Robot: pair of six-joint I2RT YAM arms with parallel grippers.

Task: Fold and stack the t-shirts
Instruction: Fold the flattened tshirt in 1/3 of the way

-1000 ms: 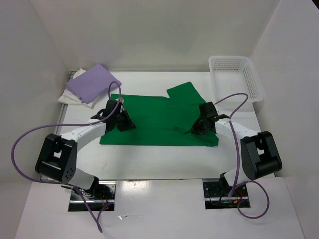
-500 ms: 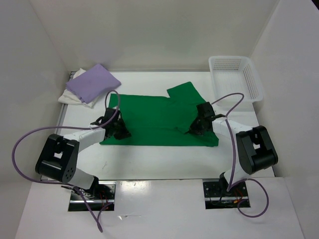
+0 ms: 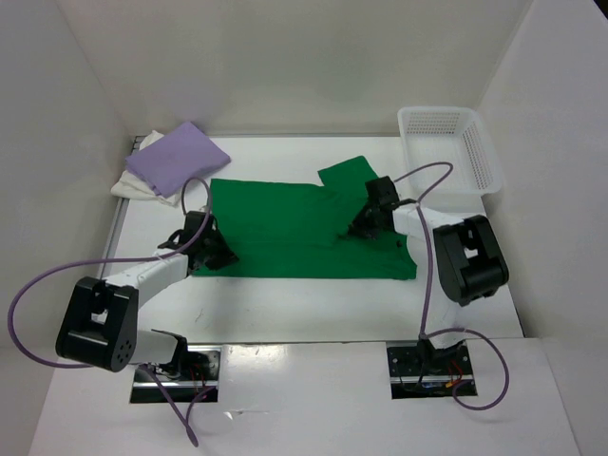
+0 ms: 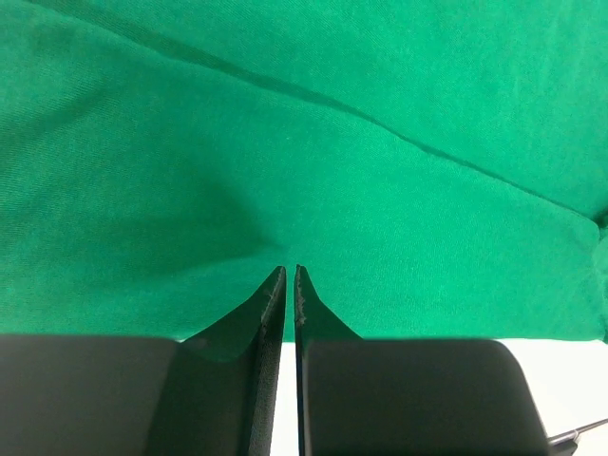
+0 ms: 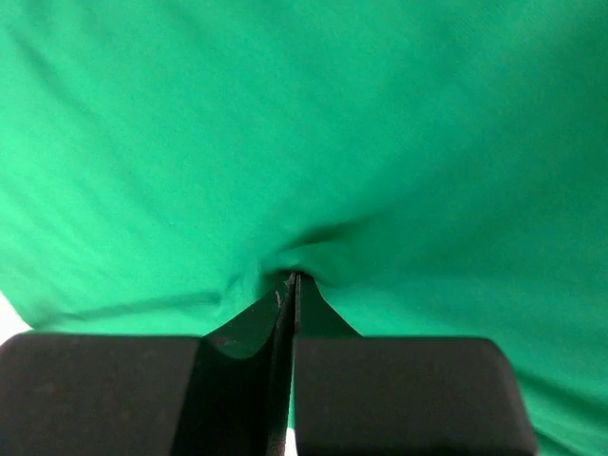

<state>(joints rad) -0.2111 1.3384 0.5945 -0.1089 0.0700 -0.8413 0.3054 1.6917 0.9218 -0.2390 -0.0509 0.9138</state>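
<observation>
The green t-shirt [image 3: 285, 228] lies spread flat on the middle of the table. My left gripper [image 3: 220, 256] sits low at its left hem. In the left wrist view its jaws [image 4: 290, 271] are shut with nothing between them, tips over the green cloth [image 4: 304, 142]. My right gripper [image 3: 356, 226] is on the shirt's right part, below the sleeve. It is shut [image 5: 293, 277] on a puckered pinch of the green cloth [image 5: 313, 123]. The lilac t-shirt [image 3: 176, 157] lies folded on the white t-shirt [image 3: 131, 185] at the far left corner.
A white lattice basket [image 3: 446, 142] stands at the far right corner. White walls close in the table on the left, back and right. Purple cables loop from both arms over the table.
My left gripper slid back toward the shirt's left hem, and its jaws stayed shut. My right gripper moved farther away and left, still pinching the green cloth.
</observation>
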